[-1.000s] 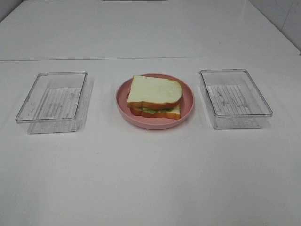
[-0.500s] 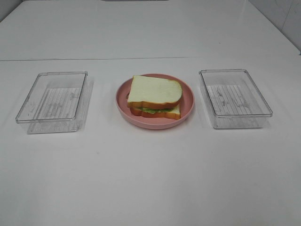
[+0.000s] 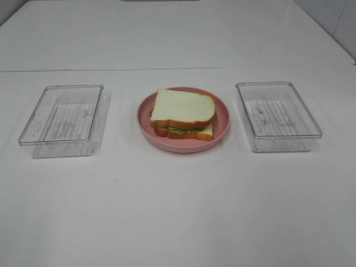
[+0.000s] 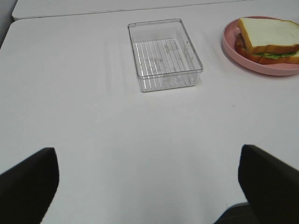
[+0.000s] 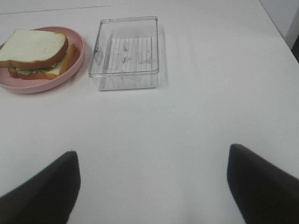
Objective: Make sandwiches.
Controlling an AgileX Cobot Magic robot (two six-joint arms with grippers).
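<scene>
A sandwich (image 3: 183,115) of two white bread slices with orange-brown crust and green lettuce between them sits stacked on a pink plate (image 3: 222,123) at the table's middle. It also shows in the left wrist view (image 4: 268,41) and the right wrist view (image 5: 36,53). My left gripper (image 4: 148,186) is open and empty, well back from the plate over bare table. My right gripper (image 5: 152,186) is open and empty too, also far from the plate. Neither arm shows in the exterior high view. Bacon and cheese are hidden.
An empty clear plastic box (image 3: 62,119) stands left of the plate, and a second empty clear box (image 3: 277,115) stands right of it. Each also shows in a wrist view: the left box (image 4: 164,54), the right box (image 5: 125,51). The white table has a seam at the back.
</scene>
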